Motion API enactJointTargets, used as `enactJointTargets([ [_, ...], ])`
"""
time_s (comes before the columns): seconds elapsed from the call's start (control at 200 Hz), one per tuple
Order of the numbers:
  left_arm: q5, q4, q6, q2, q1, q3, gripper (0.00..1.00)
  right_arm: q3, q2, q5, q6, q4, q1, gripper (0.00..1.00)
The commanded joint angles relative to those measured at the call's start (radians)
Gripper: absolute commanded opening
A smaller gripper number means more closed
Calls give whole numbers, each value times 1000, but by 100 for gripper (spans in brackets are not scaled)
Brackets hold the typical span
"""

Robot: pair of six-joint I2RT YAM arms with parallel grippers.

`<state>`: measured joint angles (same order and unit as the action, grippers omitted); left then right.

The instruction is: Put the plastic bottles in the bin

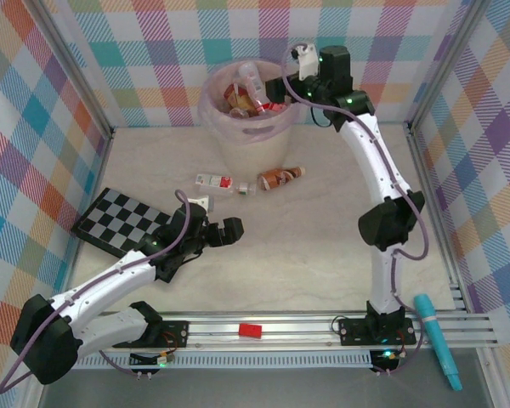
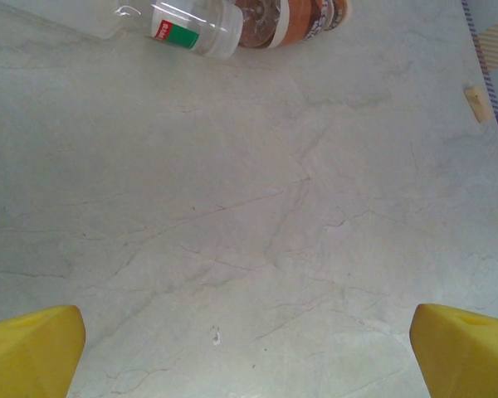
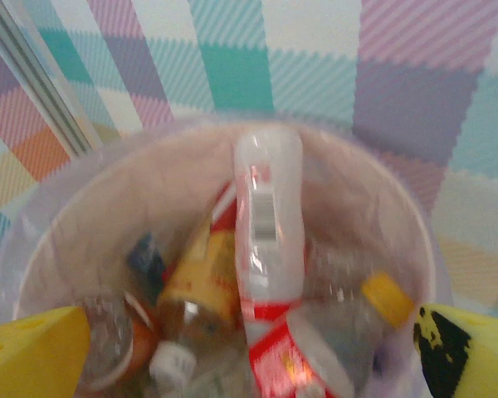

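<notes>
The bin (image 1: 238,136), pale with a pinkish liner, stands at the back and holds several plastic bottles (image 1: 246,95). My right gripper (image 1: 277,87) hovers at its right rim, open. In the right wrist view a white bottle with a red label (image 3: 268,224) stands on end among the others inside the bin (image 3: 58,240); nothing sits between the yellow fingertips (image 3: 33,352). A clear bottle (image 1: 221,183) and a brown orange-labelled bottle (image 1: 280,178) lie on the table in front of the bin. My left gripper (image 1: 234,229) is open and empty, short of the clear bottle (image 2: 183,25) and the brown bottle (image 2: 290,16).
A checkered board (image 1: 123,223) lies at the left beside my left arm. A small white camera mount sits on the left wrist. A teal pen (image 1: 438,340) and a red block (image 1: 251,330) rest on the front rail. Patterned walls enclose the table.
</notes>
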<state>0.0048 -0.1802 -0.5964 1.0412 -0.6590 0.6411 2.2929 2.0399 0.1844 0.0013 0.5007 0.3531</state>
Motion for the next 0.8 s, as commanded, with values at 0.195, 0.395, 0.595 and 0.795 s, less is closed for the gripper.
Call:
enactJointTargets([
  [0.195,-111,56,-110,19,21,19,100,-544,-429,-42,45,-268,-14,100],
  [0.395,-133,105,-174,2,66,-1,100,-767,-624,5,55,-250,-41,99],
  [0.595,-111,159,-223,40,113,5,100,-958,-789,-24,99,-168,-46,100],
  [0.795,-147,223,-332,113,161,12,100,-1151,-910,14,169,-116,-48,99],
])
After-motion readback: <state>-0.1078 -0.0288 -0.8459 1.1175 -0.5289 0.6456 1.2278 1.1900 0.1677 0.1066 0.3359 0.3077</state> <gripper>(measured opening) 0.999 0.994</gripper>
